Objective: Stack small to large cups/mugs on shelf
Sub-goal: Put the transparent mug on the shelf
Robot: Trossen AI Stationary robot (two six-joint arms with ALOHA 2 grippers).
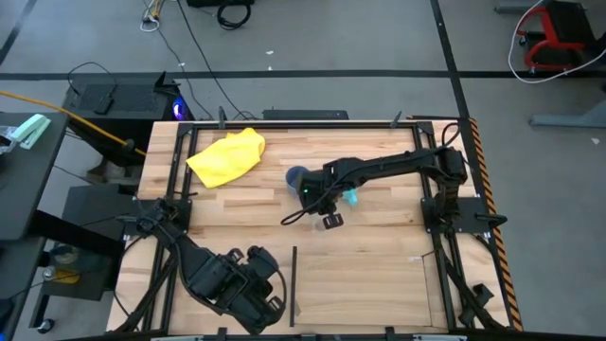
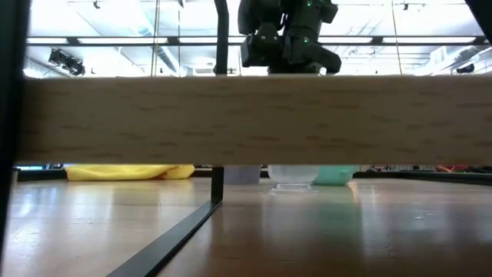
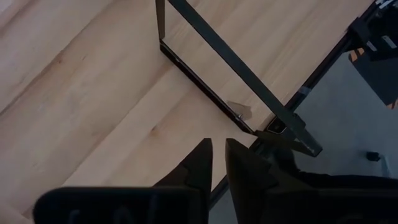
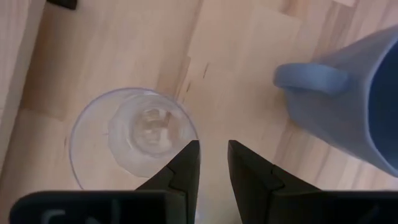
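Note:
The tiny clear cup [image 4: 134, 134] stands upright on the table and also shows in the low view [image 2: 292, 177]. My right gripper [image 4: 213, 152] hangs over the cup's side nearest the grey-blue mug [image 4: 354, 106], fingers pointing down with a narrow gap; it sits mid-table in the high view [image 1: 329, 218]. The grey-blue mug [image 1: 296, 176] and the cyan mug [image 1: 351, 197] stand upright on the table beside it. The shelf section [image 1: 369, 279] lies right of the black divider bar [image 1: 294, 279]. My left gripper [image 3: 217, 149] hangs nearly shut at the near left [image 1: 270, 305]. My right gripper comes from above, pointing down. One fingertip [image 4: 189, 155] overlaps the clear cup's rim [image 4: 194, 127] in the wrist view and hides it there; only bare wood shows in the gap. I cannot tell whether the finger touches the cup.
A yellow cloth [image 1: 227, 154] lies at the far left of the table. A black metal frame [image 1: 431, 204] edges the planks. A wood plank [image 2: 246, 119] crosses the low view and hides the cups' upper parts.

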